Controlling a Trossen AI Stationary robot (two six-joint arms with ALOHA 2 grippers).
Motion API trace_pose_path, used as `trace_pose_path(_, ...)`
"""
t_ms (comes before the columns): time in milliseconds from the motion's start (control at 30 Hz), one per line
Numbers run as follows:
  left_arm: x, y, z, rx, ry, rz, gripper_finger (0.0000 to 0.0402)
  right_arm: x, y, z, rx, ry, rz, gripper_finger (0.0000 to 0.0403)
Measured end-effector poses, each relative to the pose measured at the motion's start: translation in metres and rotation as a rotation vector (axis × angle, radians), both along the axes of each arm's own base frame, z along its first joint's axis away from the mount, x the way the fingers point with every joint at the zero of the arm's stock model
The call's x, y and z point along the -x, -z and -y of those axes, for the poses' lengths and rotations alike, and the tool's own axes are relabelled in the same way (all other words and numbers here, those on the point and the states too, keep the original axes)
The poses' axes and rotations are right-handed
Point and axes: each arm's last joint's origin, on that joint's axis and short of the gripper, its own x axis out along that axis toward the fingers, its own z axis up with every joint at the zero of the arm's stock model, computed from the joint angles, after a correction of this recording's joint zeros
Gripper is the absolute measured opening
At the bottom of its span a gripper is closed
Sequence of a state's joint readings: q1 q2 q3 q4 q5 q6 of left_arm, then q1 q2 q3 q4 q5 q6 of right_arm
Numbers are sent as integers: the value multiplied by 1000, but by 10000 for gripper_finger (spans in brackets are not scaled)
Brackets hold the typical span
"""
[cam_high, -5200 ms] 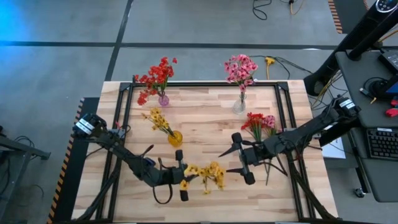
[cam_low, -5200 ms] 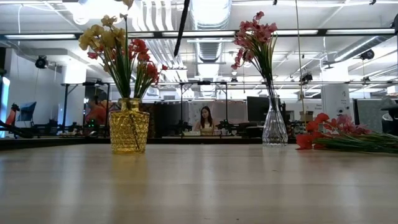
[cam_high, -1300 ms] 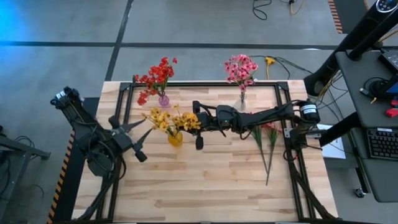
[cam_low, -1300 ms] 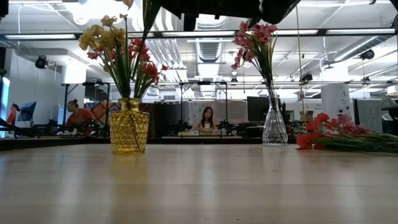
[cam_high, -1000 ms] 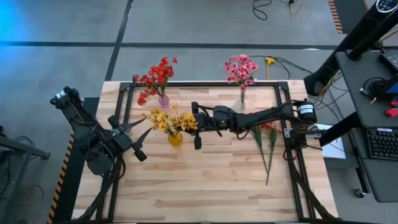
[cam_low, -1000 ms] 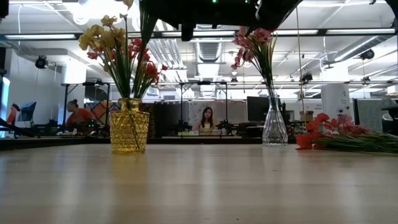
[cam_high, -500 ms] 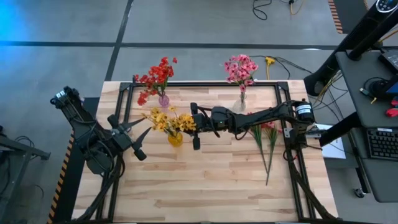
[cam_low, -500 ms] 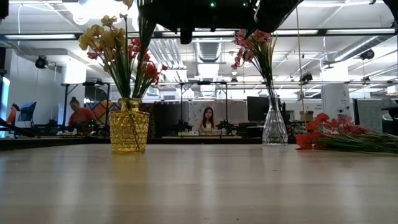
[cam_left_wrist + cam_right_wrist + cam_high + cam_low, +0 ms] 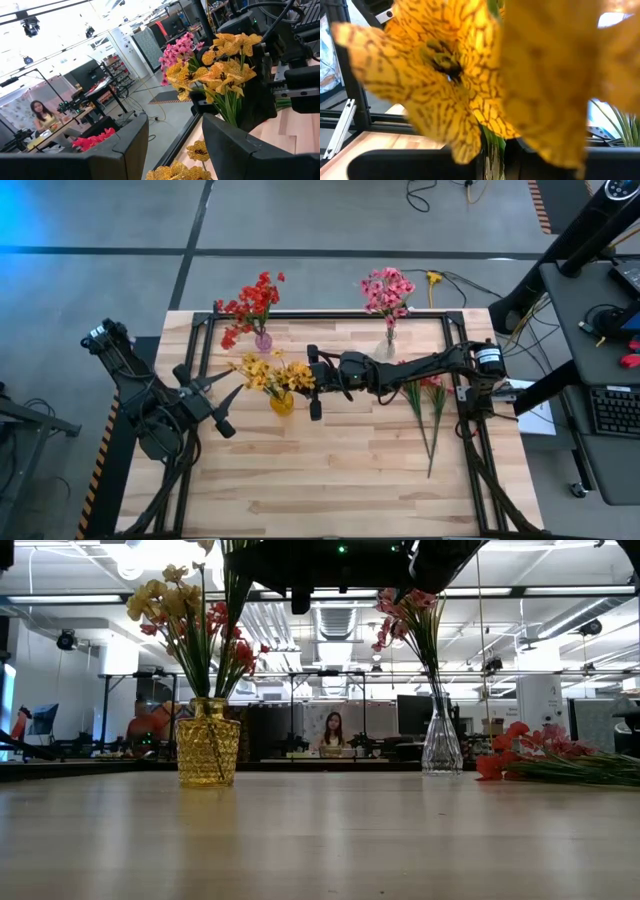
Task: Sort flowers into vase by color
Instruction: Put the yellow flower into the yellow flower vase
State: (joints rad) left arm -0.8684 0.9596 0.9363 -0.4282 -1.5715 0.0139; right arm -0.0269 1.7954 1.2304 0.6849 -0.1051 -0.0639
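Right pincer (image 9: 315, 385): closed on a yellow sprig (image 9: 300, 376), held just beside and above the yellow vase (image 9: 282, 402).
Stem axis: roughly upright, the vase mouth lying below it.
Left pincer (image 9: 205, 406): open, empty, well apart from the vase.

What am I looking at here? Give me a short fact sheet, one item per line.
Right gripper: over the yellow vase, jaws shut on a yellow sprig
Left gripper: waiting at the table's left side, jaws open
Red bunch: in a small vase at the back
Pink bunch: in a clear vase
Unsorted flowers: lying flat on the right
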Motion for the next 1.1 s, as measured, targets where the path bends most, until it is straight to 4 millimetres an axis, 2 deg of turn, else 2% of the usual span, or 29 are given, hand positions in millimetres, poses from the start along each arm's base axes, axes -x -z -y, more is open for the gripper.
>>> trace_pose_path(400,0,0,0,0,0,0,168,0,0,0,-9,0,-1,28)
trace_pose_path(533,0,0,0,0,0,0,168,-1,2,0,-25,8,-4,48)
trace_pose_path(767,0,0,0,-1,1,-1,168,-9,23,1,-46,38,-51,82)
trace_pose_path(1100,0,1,0,-3,1,-3,168,-15,16,2,-41,46,-60,141)
